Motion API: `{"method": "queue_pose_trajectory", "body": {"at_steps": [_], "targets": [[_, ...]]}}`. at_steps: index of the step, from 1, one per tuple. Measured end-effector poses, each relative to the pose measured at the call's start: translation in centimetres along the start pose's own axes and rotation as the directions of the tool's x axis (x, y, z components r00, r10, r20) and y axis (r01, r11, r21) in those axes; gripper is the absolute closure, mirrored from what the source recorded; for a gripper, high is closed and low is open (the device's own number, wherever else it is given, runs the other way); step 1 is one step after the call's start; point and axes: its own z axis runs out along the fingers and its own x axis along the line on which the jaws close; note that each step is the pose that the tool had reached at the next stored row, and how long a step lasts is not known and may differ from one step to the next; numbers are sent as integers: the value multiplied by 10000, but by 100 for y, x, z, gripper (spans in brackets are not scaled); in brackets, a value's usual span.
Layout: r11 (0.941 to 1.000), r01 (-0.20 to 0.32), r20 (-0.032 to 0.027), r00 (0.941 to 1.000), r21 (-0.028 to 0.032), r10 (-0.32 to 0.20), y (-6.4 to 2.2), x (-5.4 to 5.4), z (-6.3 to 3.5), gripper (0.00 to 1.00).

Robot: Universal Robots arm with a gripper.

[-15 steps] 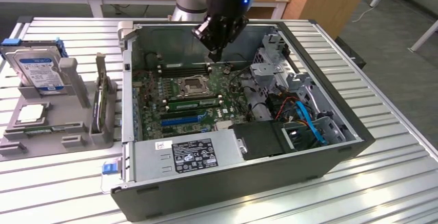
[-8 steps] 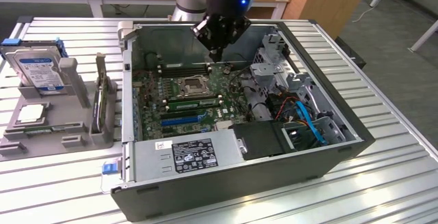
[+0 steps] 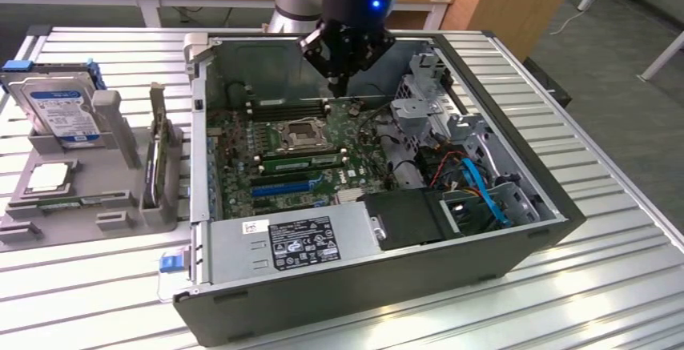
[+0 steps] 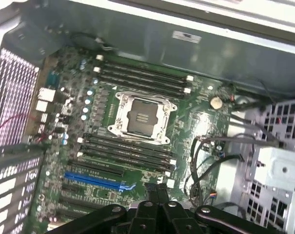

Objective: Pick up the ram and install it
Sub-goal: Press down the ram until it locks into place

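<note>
My gripper [image 3: 339,87] hangs inside the open computer case [image 3: 534,230], well above the motherboard [image 3: 288,146] near the dark memory slots [image 3: 287,110] at its far side. Its fingers are shut together and I see nothing between them. In the wrist view the shut gripper [image 4: 155,192] points down at the board, with the empty CPU socket [image 4: 140,118] between two banks of dark memory slots [image 4: 142,78]. A ram [image 3: 163,162], a thin dark stick, stands on edge in the grey holder [image 3: 80,206] at the exterior view's left, away from the gripper.
The grey holder also carries a blue-labelled hard drive [image 3: 62,110] and a square silver CPU chip [image 3: 48,176]. Inside the case are a silver-grey power supply [image 3: 299,242], a metal drive cage [image 3: 428,110] and loose cables [image 4: 210,165]. The case stands on a slatted metal table [image 3: 598,286].
</note>
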Motion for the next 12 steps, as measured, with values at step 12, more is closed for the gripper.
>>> {"method": "queue_pose_trajectory", "body": {"at_steps": [12], "targets": [[9763,-2164,151,9762,20,2164,0,0,10,89]]}}
